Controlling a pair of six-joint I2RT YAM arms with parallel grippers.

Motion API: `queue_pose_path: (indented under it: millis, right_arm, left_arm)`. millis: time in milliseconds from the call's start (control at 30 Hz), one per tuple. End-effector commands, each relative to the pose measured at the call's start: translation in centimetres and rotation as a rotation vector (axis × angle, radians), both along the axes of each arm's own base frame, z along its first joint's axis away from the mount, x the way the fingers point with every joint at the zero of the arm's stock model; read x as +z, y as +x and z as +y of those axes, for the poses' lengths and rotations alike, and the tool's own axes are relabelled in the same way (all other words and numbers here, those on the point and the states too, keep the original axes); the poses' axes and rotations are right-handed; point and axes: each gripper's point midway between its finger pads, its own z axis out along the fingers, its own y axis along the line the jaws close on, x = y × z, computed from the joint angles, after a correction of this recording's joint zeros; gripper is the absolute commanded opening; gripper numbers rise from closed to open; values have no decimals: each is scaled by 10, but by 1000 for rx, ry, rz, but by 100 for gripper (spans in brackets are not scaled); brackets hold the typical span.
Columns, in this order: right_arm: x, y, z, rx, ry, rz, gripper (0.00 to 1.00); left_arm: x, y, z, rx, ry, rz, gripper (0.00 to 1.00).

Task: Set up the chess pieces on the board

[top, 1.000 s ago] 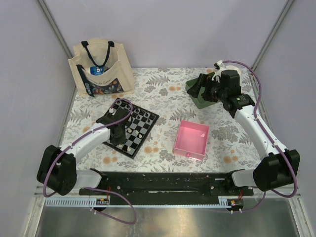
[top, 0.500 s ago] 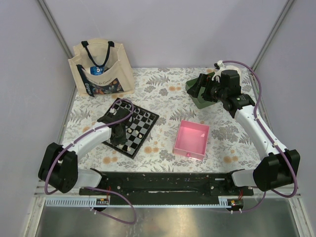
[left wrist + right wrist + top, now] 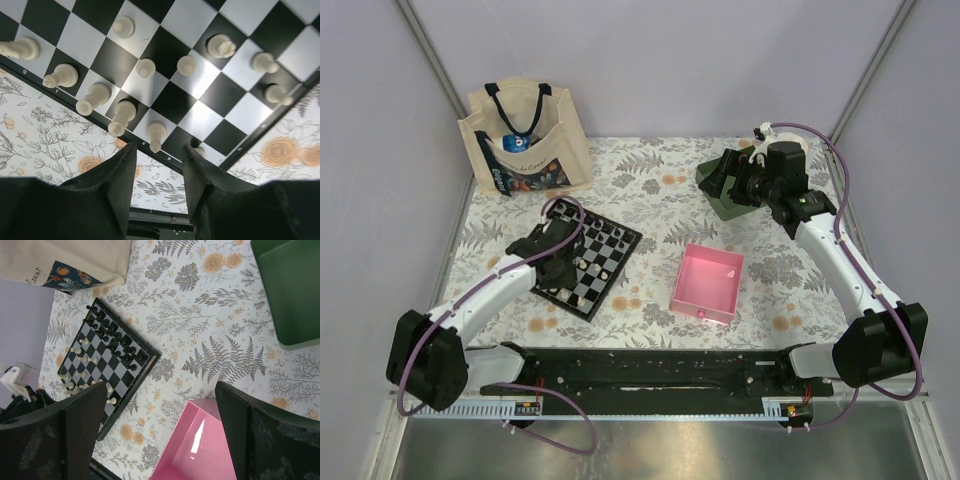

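Overhead and both wrist views share the board (image 3: 616,262).

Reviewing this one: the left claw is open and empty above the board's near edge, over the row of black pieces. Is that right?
Not quite. The left claw is open and empty above the near edge of the board, but the chess pieces under it are cream-white, not black. The left wrist view shows this plainly.
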Motion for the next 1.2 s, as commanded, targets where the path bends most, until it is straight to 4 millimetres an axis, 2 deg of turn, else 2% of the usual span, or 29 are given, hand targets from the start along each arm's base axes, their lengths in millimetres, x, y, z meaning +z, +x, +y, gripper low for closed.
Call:
queue_pose_path:
  millis: [0,133,267,400,533,733,933,1167]
  right_arm:
    - [11,1,1,6,-2,-45,99]
    - [10,2,1,5,-1,-43,99]
    - [10,3,2,8,4,-39,99]
    - [12,2,3,14,9,-40,99]
    - [12,1,2,11,4,-41,99]
    - [11,2,2,9,5,-37,99]
    - [12,1,3,12,5,-42,99]
    - [11,1,4,14,11,-34,99]
  left_arm:
    - [40,22,-18,-43,-118,-179,47]
    - [53,18,-35,-129,-168,-227,49]
    - [40,10,-46,-171,-185,-167,48]
    - [21,0,-59,-218,-180,-95,42]
    - [6,-8,-60,-226,-164,-39,40]
    - [-3,-13,-50,-204,-114,-6,40]
    - [-12,-16,-51,-205,-98,45,39]
    - [-17,-18,-49,-194,-85,69,31]
